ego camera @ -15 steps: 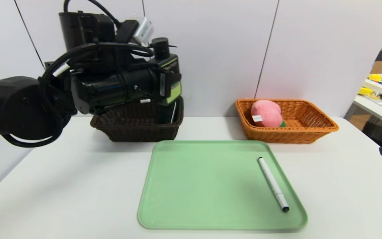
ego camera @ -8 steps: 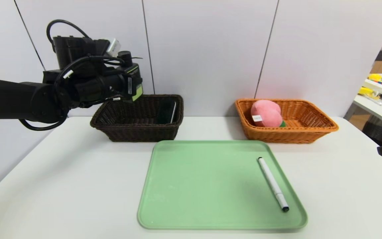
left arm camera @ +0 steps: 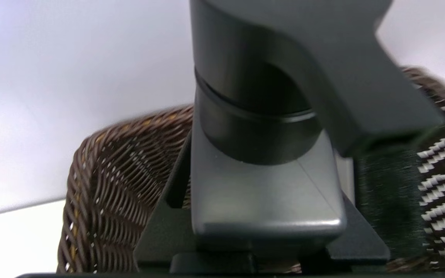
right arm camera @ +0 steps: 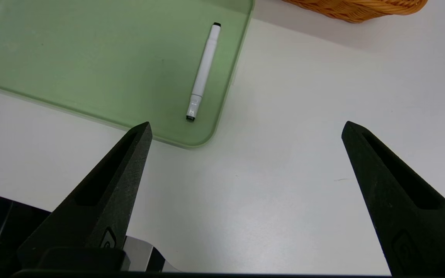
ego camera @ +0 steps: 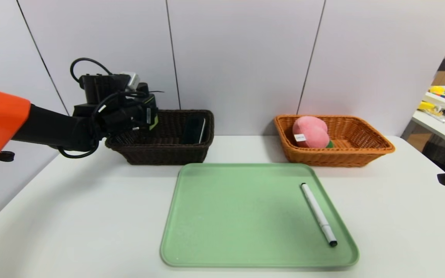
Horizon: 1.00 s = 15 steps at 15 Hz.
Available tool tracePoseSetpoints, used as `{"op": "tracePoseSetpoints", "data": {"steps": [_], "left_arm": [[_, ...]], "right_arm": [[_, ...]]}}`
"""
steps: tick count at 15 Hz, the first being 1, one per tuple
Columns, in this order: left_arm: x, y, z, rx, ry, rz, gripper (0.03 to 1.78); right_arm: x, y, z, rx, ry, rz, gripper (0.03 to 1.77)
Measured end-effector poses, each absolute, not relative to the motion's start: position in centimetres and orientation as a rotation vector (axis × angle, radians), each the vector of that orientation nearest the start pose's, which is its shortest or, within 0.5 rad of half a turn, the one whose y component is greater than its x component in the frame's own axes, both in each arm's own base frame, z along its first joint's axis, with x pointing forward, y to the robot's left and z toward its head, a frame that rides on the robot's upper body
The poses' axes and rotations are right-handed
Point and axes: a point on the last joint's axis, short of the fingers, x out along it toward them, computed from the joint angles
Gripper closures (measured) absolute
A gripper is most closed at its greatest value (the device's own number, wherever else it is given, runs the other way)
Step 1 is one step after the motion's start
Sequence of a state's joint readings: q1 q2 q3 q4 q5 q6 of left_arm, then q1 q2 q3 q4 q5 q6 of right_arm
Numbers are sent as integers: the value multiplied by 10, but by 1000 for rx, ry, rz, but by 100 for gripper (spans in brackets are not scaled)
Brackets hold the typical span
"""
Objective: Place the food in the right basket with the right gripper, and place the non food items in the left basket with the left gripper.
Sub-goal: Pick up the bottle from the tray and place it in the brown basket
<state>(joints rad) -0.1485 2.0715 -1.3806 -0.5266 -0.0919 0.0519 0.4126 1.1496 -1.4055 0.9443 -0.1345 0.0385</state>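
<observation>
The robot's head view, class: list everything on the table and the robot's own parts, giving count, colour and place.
rectangular woven basket: one, dark brown, back left
flat oblong object: one, black-topped with white edge, in that basket
pump bottle: one, black and green, in the left gripper over that basket
flared woven basket: one, orange-tan, back right
plush peach: one, pink, green leaf, in the orange-tan basket
rectangular tray: one, green, front middle
slim marker pen: one, white, black ends, on the tray's right
left gripper: one, black, over the dark basket
right gripper: one, black, open, right edge

Pink peach (ego camera: 310,132), orange woven basket (ego camera: 338,156), plain green tray (ego camera: 245,216)
</observation>
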Motion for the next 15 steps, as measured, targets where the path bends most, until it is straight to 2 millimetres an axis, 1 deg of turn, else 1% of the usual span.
{"op": "tracePoseSetpoints", "data": {"steps": [4, 9, 10, 12, 15], "left_arm": [[429, -66, 178, 56, 196, -245, 119], [435, -68, 165, 53, 223, -243, 119], [437, -68, 162, 51, 225, -242, 110], [437, -69, 158, 51, 236, -242, 87], [437, -68, 157, 49, 244, -240, 63]], "right_arm": [[99, 40, 326, -150, 671, 254, 11], [101, 41, 326, -151, 672, 253, 11], [101, 41, 326, -152, 673, 254, 11], [102, 41, 326, -153, 674, 253, 11], [103, 42, 326, -153, 675, 253, 11]]}}
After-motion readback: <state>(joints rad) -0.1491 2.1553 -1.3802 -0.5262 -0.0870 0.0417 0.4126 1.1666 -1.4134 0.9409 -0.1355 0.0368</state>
